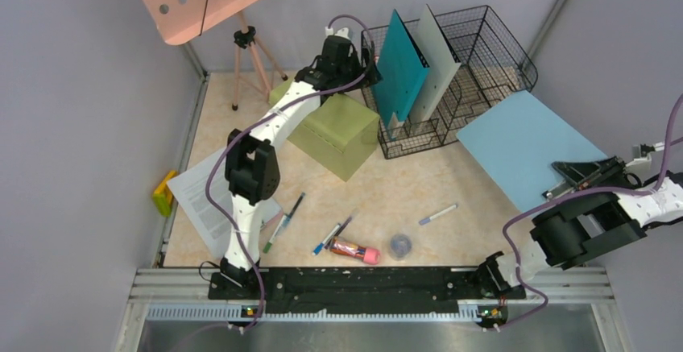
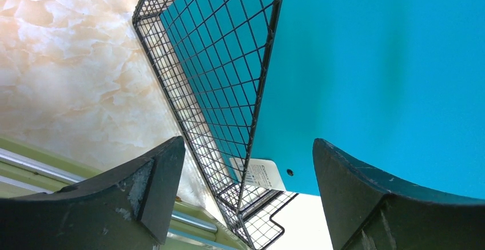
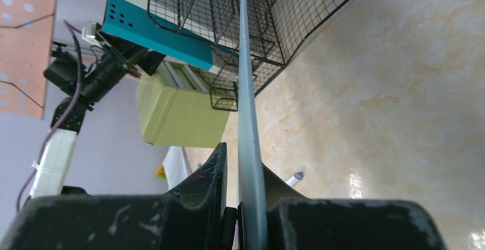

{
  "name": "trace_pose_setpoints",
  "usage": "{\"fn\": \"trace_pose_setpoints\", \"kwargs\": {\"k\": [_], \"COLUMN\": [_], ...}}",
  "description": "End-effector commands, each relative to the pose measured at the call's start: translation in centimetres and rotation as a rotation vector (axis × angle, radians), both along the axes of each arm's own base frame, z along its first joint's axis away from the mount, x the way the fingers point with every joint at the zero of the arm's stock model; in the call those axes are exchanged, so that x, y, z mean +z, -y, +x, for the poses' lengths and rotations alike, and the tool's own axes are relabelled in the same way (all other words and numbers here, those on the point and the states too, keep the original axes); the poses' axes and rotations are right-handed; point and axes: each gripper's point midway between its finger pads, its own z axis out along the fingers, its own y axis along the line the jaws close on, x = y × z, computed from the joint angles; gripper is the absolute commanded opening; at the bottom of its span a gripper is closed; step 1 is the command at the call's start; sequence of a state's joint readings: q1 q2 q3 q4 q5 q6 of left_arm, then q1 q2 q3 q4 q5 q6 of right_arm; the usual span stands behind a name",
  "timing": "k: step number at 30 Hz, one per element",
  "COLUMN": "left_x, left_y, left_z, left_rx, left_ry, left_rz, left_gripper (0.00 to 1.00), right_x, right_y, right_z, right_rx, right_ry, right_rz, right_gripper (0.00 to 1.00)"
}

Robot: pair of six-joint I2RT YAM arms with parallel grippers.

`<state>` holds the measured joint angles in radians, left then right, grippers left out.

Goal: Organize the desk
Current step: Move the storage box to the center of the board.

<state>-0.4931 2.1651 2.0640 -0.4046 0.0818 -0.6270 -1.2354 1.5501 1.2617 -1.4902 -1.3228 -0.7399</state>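
Observation:
The desk (image 1: 403,183) is a beige marble-patterned top. At its back my left gripper (image 1: 346,44) hangs open beside the black wire rack (image 1: 471,54), with nothing between its fingers. In the left wrist view the left gripper (image 2: 247,147) faces the rack's mesh (image 2: 194,78) and the teal folder (image 2: 372,61) standing in it. At the right my right gripper (image 1: 581,173) is shut on the edge of a light blue folder (image 1: 523,142). The right wrist view shows that folder (image 3: 246,90) edge-on between the jaws of my right gripper (image 3: 246,161).
An olive-green drawer box (image 1: 334,130) stands left of the rack. A grey folder (image 1: 437,58) stands next to the teal one. Pens (image 1: 287,215) (image 1: 334,233) (image 1: 437,213), a red tube (image 1: 354,249) and a round cap (image 1: 400,245) lie near the front. Paper (image 1: 197,195) and a yellow item (image 1: 165,193) lie left.

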Motion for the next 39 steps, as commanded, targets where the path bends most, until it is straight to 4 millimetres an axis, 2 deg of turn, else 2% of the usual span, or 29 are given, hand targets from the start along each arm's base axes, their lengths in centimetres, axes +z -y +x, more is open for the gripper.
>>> {"fn": "trace_pose_setpoints", "kwargs": {"k": [1, 6, 11, 13, 15, 20, 33, 39], "left_x": [4.4, 4.0, 3.5, 3.3, 3.2, 3.0, 2.4, 2.3], "left_y": [-0.9, -1.3, -1.7, -1.8, -1.8, -2.0, -1.3, -1.4], "left_z": [-0.3, -0.4, -0.6, -0.6, -0.8, -1.1, -0.9, -0.9], "left_rx": [0.003, 0.008, 0.015, 0.016, 0.014, 0.014, -0.008, -0.01], "left_ry": [0.091, 0.088, 0.081, 0.079, 0.077, 0.073, 0.064, 0.065], "left_rz": [-0.022, -0.009, 0.004, 0.01, 0.013, 0.015, 0.006, 0.012], "left_gripper": [0.88, 0.88, 0.87, 0.88, 0.87, 0.87, 0.87, 0.87], "right_x": [0.8, 1.6, 1.9, 1.7, 1.0, 0.7, 1.3, 2.0], "right_y": [0.3, -0.5, -2.4, -2.9, -4.1, -5.6, -4.2, -3.2], "right_z": [0.5, 0.5, 0.0, -0.1, -0.4, -0.8, -2.5, -2.4], "right_rx": [-0.051, -0.077, -0.095, -0.102, -0.127, -0.187, -0.263, -0.259], "right_ry": [0.087, 0.129, 0.148, 0.158, 0.124, 0.15, 0.145, 0.155], "right_rz": [0.123, 0.16, 0.202, 0.193, 0.283, 0.282, 0.331, 0.295], "right_gripper": [0.0, 0.0, 0.0, 0.0, 0.0, 0.0, 0.0, 0.0]}}
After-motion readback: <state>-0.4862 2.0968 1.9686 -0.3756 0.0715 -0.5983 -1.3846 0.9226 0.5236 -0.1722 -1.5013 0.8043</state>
